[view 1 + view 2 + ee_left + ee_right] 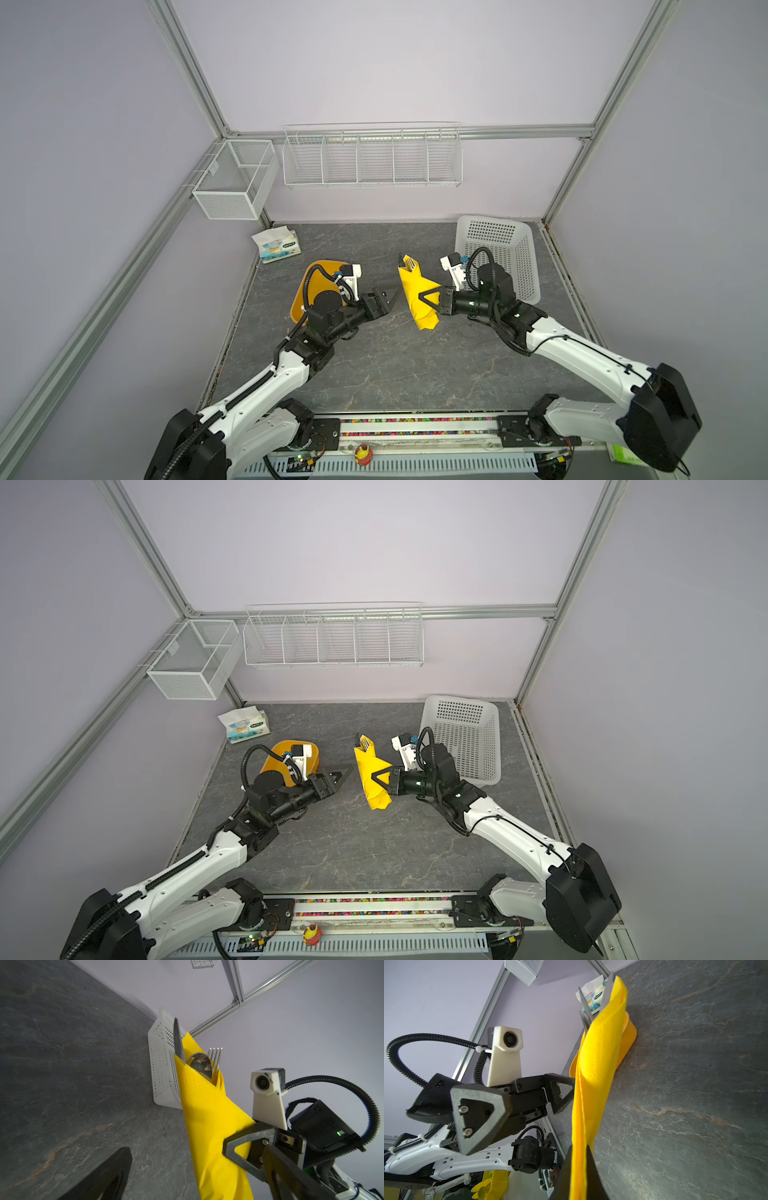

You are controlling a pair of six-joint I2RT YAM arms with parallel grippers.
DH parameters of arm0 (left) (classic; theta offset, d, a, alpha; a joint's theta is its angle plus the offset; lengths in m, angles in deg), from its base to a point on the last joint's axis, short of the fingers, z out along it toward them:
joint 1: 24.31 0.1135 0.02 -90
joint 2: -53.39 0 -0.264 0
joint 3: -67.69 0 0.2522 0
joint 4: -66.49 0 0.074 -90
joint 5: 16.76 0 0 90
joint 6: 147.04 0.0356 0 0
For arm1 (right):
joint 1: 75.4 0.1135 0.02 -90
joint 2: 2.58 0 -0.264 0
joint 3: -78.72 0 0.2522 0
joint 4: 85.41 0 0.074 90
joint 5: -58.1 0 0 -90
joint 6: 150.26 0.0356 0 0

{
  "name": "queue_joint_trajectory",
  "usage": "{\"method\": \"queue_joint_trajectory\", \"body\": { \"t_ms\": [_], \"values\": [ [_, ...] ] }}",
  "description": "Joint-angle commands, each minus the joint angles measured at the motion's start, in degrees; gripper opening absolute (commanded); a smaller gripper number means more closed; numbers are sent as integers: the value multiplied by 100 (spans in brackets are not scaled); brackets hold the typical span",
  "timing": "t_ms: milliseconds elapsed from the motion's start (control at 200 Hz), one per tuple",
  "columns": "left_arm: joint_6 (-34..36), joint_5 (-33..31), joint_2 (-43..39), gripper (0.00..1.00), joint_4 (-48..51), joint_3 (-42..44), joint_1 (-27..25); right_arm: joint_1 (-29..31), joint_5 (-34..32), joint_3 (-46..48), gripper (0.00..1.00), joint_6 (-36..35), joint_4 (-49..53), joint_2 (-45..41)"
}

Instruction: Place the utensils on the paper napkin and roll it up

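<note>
The paper napkin (411, 291) (368, 771) is a bright yellow roll held off the table, slanting away from me. The utensils (409, 262) (365, 742) stick out of its far end. In the left wrist view they are a knife (177, 1041), a spoon (200, 1065) and a fork (216, 1057). My right gripper (420, 301) (377, 780) (578, 1167) is shut on the roll's lower half (596, 1059). My left gripper (390, 296) (343, 773) (537, 1097) stands open just left of the roll, holding nothing. The napkin (207, 1115) shows between its spread fingers (108, 1174).
An orange-yellow tray (309, 282) lies under the left wrist. A white perforated basket (503, 253) stands at the back right behind the right wrist. A tissue pack (276, 245) sits at the back left. A wire rack (372, 158) and a mesh box (235, 178) hang on the walls.
</note>
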Motion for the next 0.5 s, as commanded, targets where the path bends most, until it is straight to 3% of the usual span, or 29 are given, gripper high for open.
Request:
{"method": "queue_joint_trajectory", "body": {
  "t_ms": [0,190,495],
  "values": [
    [398,-570,-346,99,642,-227,58,-76,58,-285,7,-75,-85,-188],
    [546,-127,-261,100,604,-492,187,-229,183,-538,8,-78,-37,-123],
    [-83,1081,787,95,-1062,-831,186,-456,554,-859,8,-11,-119,41]
  ]
}}
